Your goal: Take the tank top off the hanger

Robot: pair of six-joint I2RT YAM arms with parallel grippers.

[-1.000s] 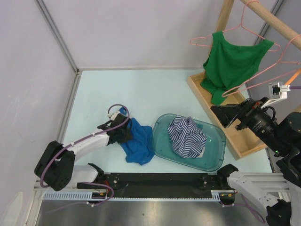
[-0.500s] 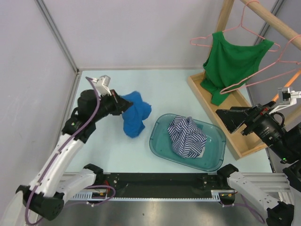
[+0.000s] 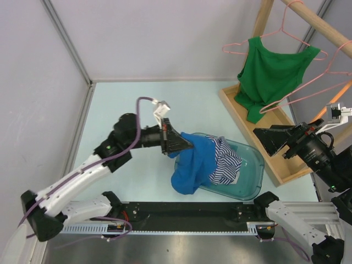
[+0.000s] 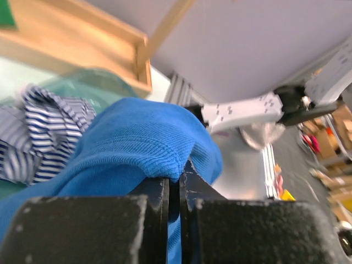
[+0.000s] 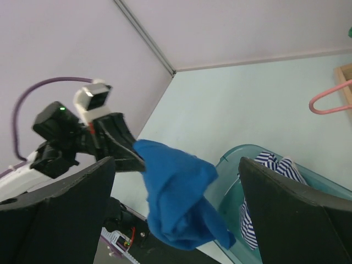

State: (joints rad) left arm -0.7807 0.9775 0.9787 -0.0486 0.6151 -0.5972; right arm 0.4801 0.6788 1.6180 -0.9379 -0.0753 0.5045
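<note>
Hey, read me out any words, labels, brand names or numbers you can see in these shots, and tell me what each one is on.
No text can be read in any view.
The blue garment, striped cloth, green tank top and teal tub show no print or label.
The boxes at the right edge of the left wrist view are too blurred to tell whether they carry text.

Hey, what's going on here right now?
The left gripper is shut on a blue garment, holding it up at the left edge of the teal bin, where a striped garment lies. The right gripper hangs open near the wooden rack; the green tank top is on its pink hanger, untouched.
</note>
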